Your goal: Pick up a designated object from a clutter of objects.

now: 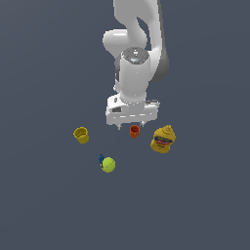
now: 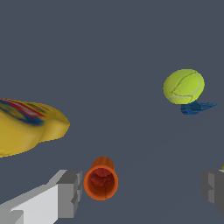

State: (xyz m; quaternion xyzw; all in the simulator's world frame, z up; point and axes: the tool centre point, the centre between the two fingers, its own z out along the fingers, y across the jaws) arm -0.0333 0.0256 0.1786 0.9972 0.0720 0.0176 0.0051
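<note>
Orange-red cup (image 2: 101, 180) between the fingers of the wide-open, empty pincer (image 2: 142, 189), unheld.

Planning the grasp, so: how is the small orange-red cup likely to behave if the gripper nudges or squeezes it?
The orange-red cup seems to stand upright, so a nudge may slide it or tip it over. It looks small and probably light. The gripper is open, one finger close beside it.

yellow bottle (image 2: 26, 124): cut off by wrist view's edge | gripper (image 1: 131, 125): fingers partly cut off by wrist view's edges | bottle label: too blurred to read
</note>
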